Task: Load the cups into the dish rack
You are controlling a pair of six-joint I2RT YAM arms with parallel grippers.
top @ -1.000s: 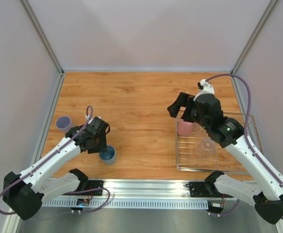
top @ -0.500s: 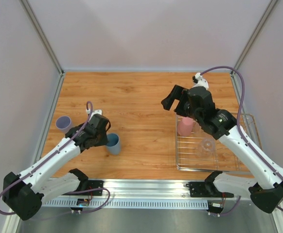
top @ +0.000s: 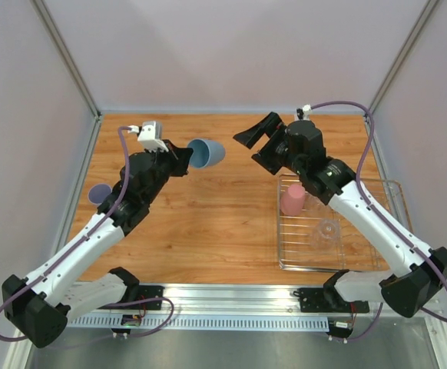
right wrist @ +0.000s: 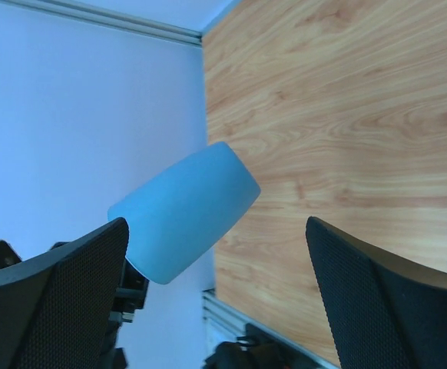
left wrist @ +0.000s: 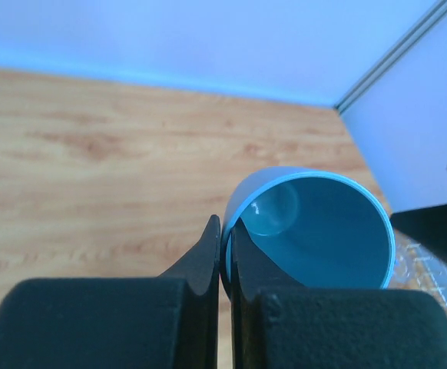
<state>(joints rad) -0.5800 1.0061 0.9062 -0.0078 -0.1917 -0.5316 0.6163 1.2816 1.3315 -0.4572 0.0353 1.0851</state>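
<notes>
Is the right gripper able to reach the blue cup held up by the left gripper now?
Probably yes. The open right gripper faces the base of the blue cup, with nothing between them; the left gripper pinches only the rim at the other end.

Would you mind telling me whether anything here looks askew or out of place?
Only the blue cup: it is held sideways, pinched by its rim in the left gripper, base toward the open right gripper. The pink cup and a clear glass sit in the dish rack; the lavender cup stands on the table.
</notes>
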